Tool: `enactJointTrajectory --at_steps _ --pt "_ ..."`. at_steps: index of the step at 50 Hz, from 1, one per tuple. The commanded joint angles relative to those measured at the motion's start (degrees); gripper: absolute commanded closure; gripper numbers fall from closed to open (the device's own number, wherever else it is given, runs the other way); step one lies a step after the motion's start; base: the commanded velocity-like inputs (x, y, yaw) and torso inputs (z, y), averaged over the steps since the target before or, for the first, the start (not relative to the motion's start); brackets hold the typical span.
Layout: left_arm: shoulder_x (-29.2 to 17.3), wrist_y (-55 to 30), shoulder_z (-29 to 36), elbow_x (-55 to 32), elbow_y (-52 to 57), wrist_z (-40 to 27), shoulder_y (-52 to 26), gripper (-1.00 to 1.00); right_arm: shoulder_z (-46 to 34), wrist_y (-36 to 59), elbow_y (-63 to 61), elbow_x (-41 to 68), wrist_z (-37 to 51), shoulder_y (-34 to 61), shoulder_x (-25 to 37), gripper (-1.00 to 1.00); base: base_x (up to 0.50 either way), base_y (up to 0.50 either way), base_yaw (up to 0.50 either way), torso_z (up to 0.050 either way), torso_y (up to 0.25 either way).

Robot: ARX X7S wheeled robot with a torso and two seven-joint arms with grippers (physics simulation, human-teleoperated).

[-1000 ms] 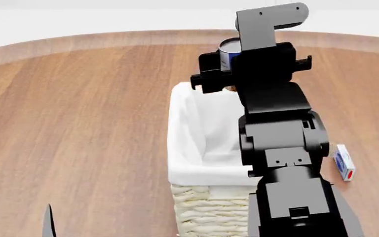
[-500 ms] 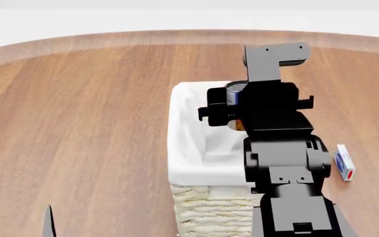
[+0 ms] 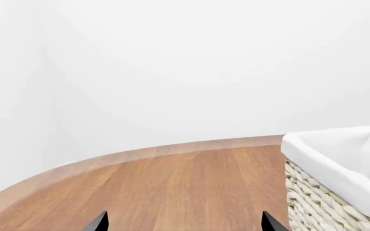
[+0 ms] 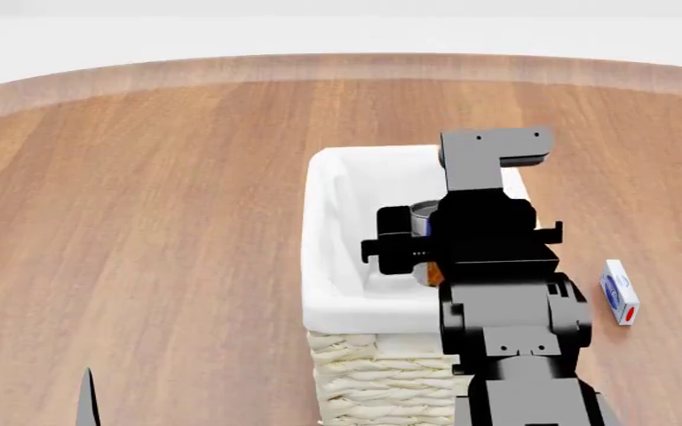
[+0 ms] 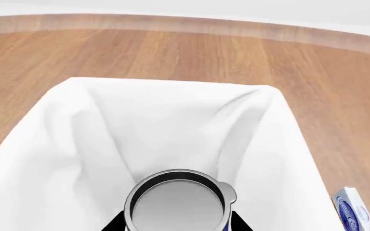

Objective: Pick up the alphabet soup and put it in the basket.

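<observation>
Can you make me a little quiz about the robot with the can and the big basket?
1. True or false: the alphabet soup is held over the open basket.
2. Which gripper holds the can? A) the left gripper B) the right gripper C) neither
3. Fill in: the small blue and white box lies on the wooden ____ beside the basket, not in it.

Key: 1 true. 2 B; the right wrist view shows the can's top between its fingers, and the left wrist view shows only bare fingertips. 3 table.
</observation>
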Motion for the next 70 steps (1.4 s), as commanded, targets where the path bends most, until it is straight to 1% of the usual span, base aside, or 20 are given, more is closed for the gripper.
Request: enactJointTrajectory --at_steps 1,11,12,22,25,26,35,39,43,47,49,50,52,53,54,56,58,60,67,70 --pt "-0.2 0.1 0.1 -0.1 0.0 -0.2 0.0 -1.00 -0.1 1.1 0.0 -1.3 -0.9 -0.2 0.0 1.00 0.00 0.00 0.00 0.000 0.010" --pt "-0.2 0.2 0.3 -0.1 -0.1 -0.4 0.0 -1.00 -0.1 1.0 0.0 -1.3 -1.3 -0.3 0.2 1.00 0.00 0.00 0.00 0.001 0.000" --pt "-0.3 0.2 0.3 -0.1 -0.2 -0.3 0.0 -1.00 -0.3 0.9 0.0 -1.3 -2.1 -0.1 0.3 -1.00 0.00 0.00 0.00 0.000 0.000" --pt "-0.5 0.3 0.4 -0.2 0.0 -0.5 0.0 -1.00 -0.2 -0.6 0.0 -1.3 -2.3 -0.8 0.8 -1.00 0.00 0.00 0.00 0.000 0.000" --pt "-0.5 0.4 0.4 -0.3 -0.1 -0.5 0.0 -1.00 1.4 -8.0 0.0 -0.8 0.1 -0.9 0.8 -1.00 0.00 0.00 0.00 0.000 0.000" --pt "-0.4 0.4 0.4 -0.3 -0.3 -0.5 0.0 -1.00 1.8 -13.8 0.0 -0.9 1.8 -1.2 0.9 -1.00 0.00 0.00 0.00 0.000 0.000" --pt "-0.5 0.2 0.7 -0.3 -0.3 -0.6 -0.3 -1.00 5.7 -23.8 0.0 -0.4 0.9 1.1 0.4 -1.00 0.00 0.00 0.00 0.000 0.000" --pt "-0.6 0.2 0.6 -0.5 -0.3 -0.7 -0.4 -1.00 6.2 -24.0 0.0 -0.8 -0.1 2.0 0.8 -1.00 0.00 0.00 0.00 0.000 0.000" --pt "-0.6 0.2 0.6 -0.4 -0.3 -0.8 -0.4 -1.00 8.9 -25.7 0.0 1.0 -4.8 3.1 0.6 -1.00 0.00 0.00 0.00 0.000 0.000" --pt "-0.7 0.0 0.7 -0.4 -0.3 -0.9 -0.4 -1.00 9.3 -27.5 0.0 0.3 -5.4 4.6 0.5 -1.00 0.00 0.00 0.00 0.000 0.000" --pt "-0.7 -0.1 0.8 -0.3 -0.1 -1.0 -0.4 -1.00 8.0 -27.7 0.0 -1.3 -3.6 5.2 0.5 -1.00 0.00 0.00 0.00 0.000 0.000" --pt "-0.8 -0.2 0.7 -0.3 0.1 -1.0 -0.4 -1.00 8.7 -28.4 -0.1 -0.4 -5.0 5.9 0.6 -1.00 0.00 0.00 0.00 0.000 0.000" --pt "-0.8 -0.2 0.6 -0.4 0.1 -1.1 -0.4 -1.00 8.1 -29.5 -0.1 -1.1 -3.9 6.3 0.6 -1.00 0.00 0.00 0.00 0.000 0.000" --pt "-0.8 -0.2 0.7 -0.4 0.1 -1.1 -0.4 -1.00 8.6 -29.4 -0.7 -0.3 -5.1 6.6 0.6 -1.00 0.00 0.00 0.00 0.000 0.000" --pt "-0.8 -0.1 0.7 -0.5 0.1 -1.0 -0.4 -1.00 8.2 -21.8 -9.3 -0.7 -4.4 1.5 0.3 -1.00 0.00 0.00 0.00 0.000 0.000" --pt "-0.8 -0.1 0.9 -0.3 0.0 -1.1 -0.4 -1.00 7.5 -11.5 -26.5 -0.7 -4.2 -5.2 0.1 -1.00 0.00 0.00 0.00 0.000 0.000" --pt "-0.8 -0.2 1.0 -0.3 0.1 -1.1 -0.4 -1.00 7.4 -4.0 -43.7 0.1 -4.2 -10.0 0.0 -1.00 0.00 0.00 0.00 0.000 0.000" --pt "-0.9 -0.1 1.0 -0.3 0.2 -1.1 -0.4 -1.00 6.3 0.2 -58.9 -0.5 -3.4 -14.2 0.3 -1.00 0.00 0.00 0.00 0.000 0.000" --pt "-1.0 -0.1 0.8 -0.6 0.4 -1.3 -0.3 -1.00 7.5 8.9 -79.4 3.0 -2.8 -23.2 0.7 -1.00 0.00 0.00 0.00 0.000 0.000" --pt "-1.0 0.0 1.0 -0.7 0.3 -1.2 -0.4 -1.00 8.7 12.2 -89.7 5.1 -2.2 -28.6 0.7 -1.00 0.00 0.00 0.00 0.000 0.000"
